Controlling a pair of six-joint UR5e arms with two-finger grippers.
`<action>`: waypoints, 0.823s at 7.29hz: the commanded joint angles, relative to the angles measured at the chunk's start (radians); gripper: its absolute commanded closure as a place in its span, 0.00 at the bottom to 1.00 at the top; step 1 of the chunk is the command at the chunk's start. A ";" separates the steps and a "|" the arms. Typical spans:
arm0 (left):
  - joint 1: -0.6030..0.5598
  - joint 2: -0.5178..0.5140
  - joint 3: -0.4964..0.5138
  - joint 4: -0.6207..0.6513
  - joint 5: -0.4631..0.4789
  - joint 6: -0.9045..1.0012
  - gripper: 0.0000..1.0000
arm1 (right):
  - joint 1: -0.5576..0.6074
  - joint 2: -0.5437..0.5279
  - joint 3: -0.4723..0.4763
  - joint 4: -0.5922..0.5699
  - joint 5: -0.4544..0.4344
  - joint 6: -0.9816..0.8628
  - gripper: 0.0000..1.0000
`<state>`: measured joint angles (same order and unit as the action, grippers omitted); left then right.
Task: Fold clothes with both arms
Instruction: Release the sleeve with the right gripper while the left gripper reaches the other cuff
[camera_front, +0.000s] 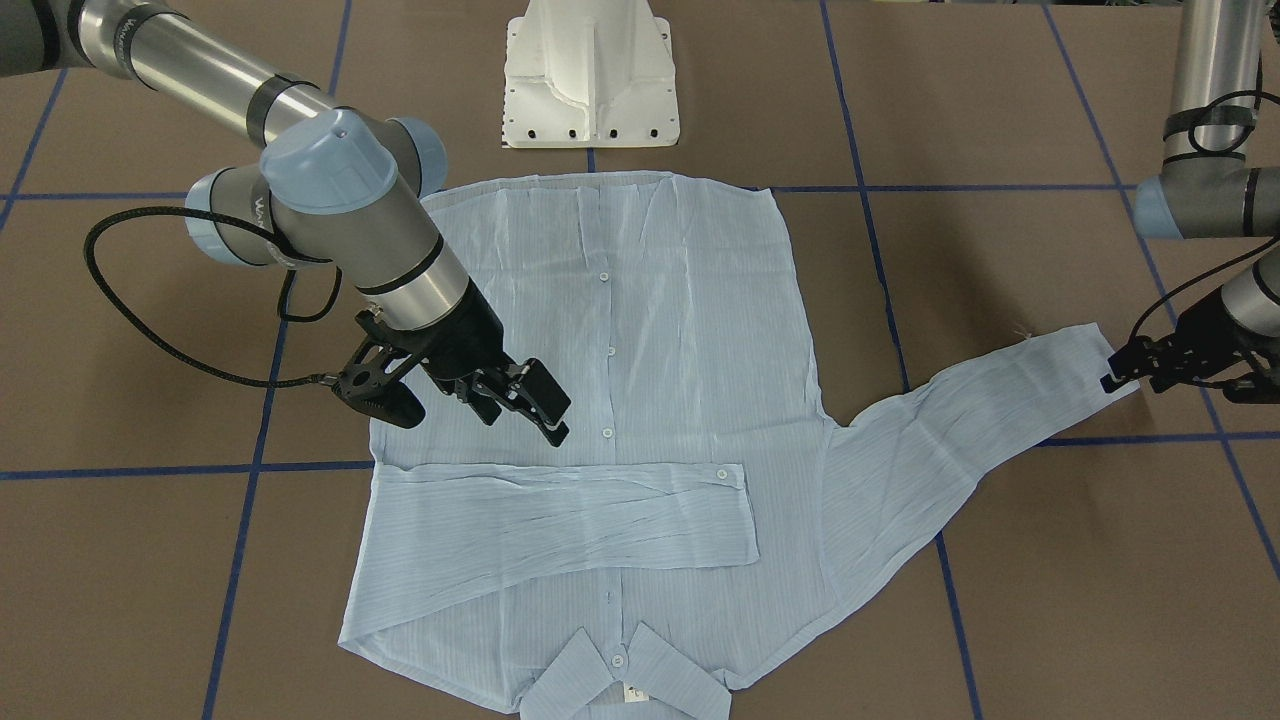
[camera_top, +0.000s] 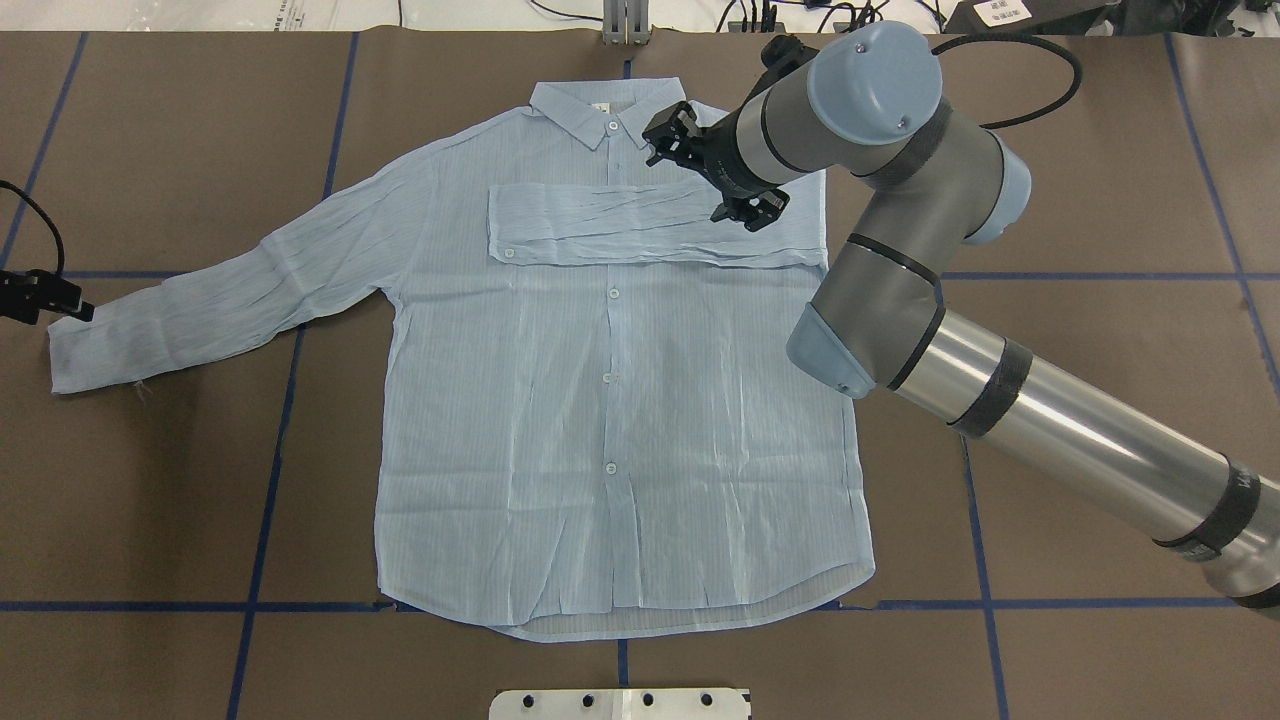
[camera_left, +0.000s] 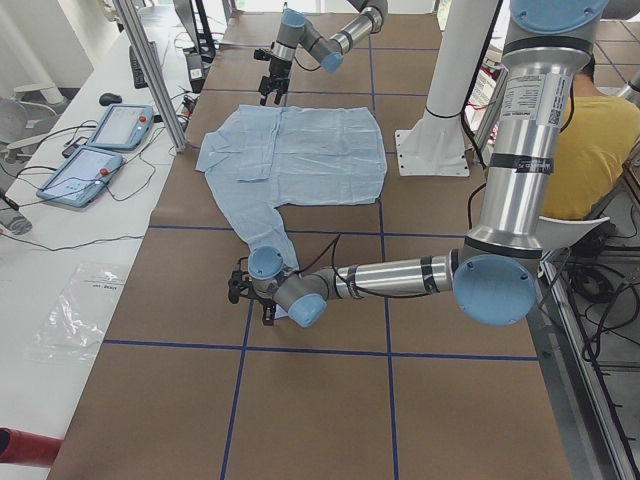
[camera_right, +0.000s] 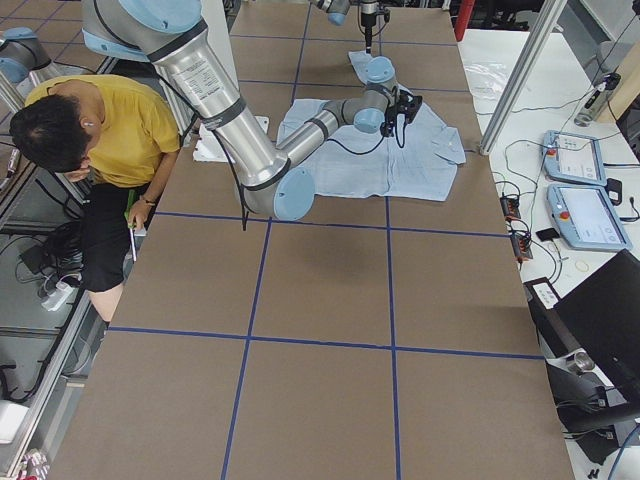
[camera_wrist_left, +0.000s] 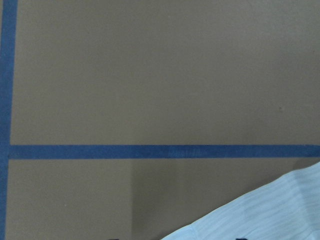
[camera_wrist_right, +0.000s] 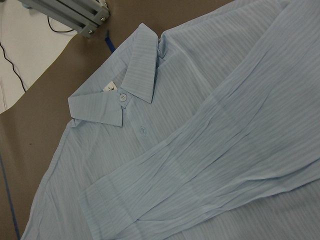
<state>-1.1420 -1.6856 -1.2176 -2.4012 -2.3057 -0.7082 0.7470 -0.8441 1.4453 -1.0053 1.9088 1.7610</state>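
The pale blue striped shirt (camera_front: 640, 330) lies flat, buttoned side up (camera_top: 600, 400), its collar (camera_top: 605, 105) at the far edge from the robot. One sleeve (camera_top: 640, 225) is folded across the chest. The other sleeve (camera_top: 230, 295) stretches out sideways on the table. My right gripper (camera_top: 712, 172) hovers open and empty above the folded sleeve (camera_front: 560, 515), near the shoulder. My left gripper (camera_front: 1115, 378) sits low at the outstretched sleeve's cuff (camera_front: 1075, 355), touching its edge; it is still open but closing. The left wrist view shows only the cuff (camera_wrist_left: 270, 210) and bare table.
The brown table carries blue tape lines (camera_top: 270, 440). The white pedestal base (camera_front: 590, 80) stands just past the shirt's hem. A person in yellow (camera_right: 100, 130) sits behind the robot. Tablets (camera_left: 100, 150) lie on a side bench.
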 joint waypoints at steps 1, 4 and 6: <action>0.010 0.000 0.003 0.002 0.000 0.000 0.25 | 0.000 -0.001 0.004 0.001 -0.001 0.000 0.01; 0.011 0.003 0.004 0.002 0.000 -0.005 0.68 | 0.000 0.000 0.006 0.001 -0.001 0.005 0.01; 0.011 0.004 -0.003 0.004 -0.012 -0.005 1.00 | 0.000 -0.001 0.012 0.001 -0.002 0.009 0.01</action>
<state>-1.1306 -1.6814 -1.2170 -2.3982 -2.3117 -0.7139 0.7470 -0.8440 1.4543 -1.0048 1.9079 1.7682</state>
